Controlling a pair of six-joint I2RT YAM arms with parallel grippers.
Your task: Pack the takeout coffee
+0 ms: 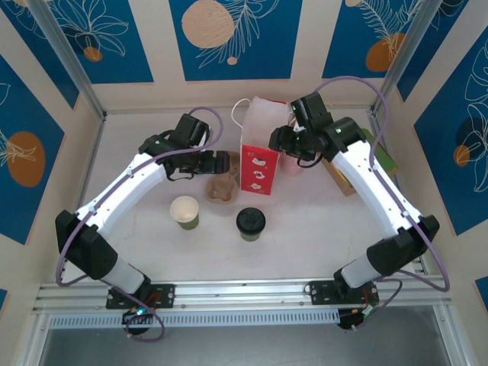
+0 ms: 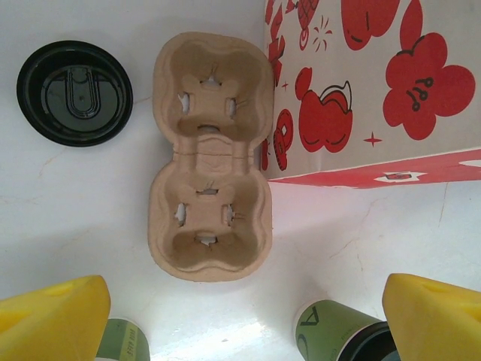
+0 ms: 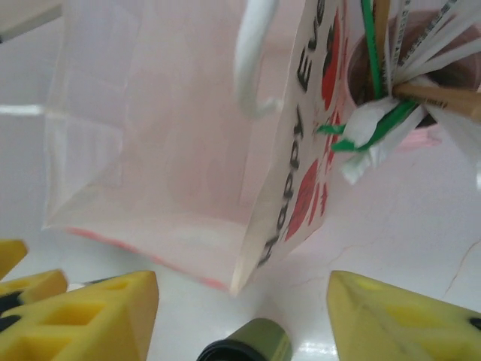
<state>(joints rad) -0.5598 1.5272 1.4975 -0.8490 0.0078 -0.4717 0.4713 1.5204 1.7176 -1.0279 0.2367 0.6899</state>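
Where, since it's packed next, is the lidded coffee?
Top view: the takeout coffee stands mid-table, just in front of the red-and-white bag, right of the lidless cup.

The brown pulp cup carrier [image 1: 221,189] lies left of the red-and-white paper bag [image 1: 258,164] — the black-lidded green paper cup [image 1: 250,223] stands before the bag.

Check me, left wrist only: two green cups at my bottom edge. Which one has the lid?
Observer: The right one. From the top view, the takeout coffee has its black lid on; the lidless cup stands left of it.
Operator: Bag open?
Observer: Yes. The right wrist view looks straight into the bag, and nothing shows inside.
Operator: Anything past the bag?
Observer: A container of straws and sticks stands beside it, on its right.
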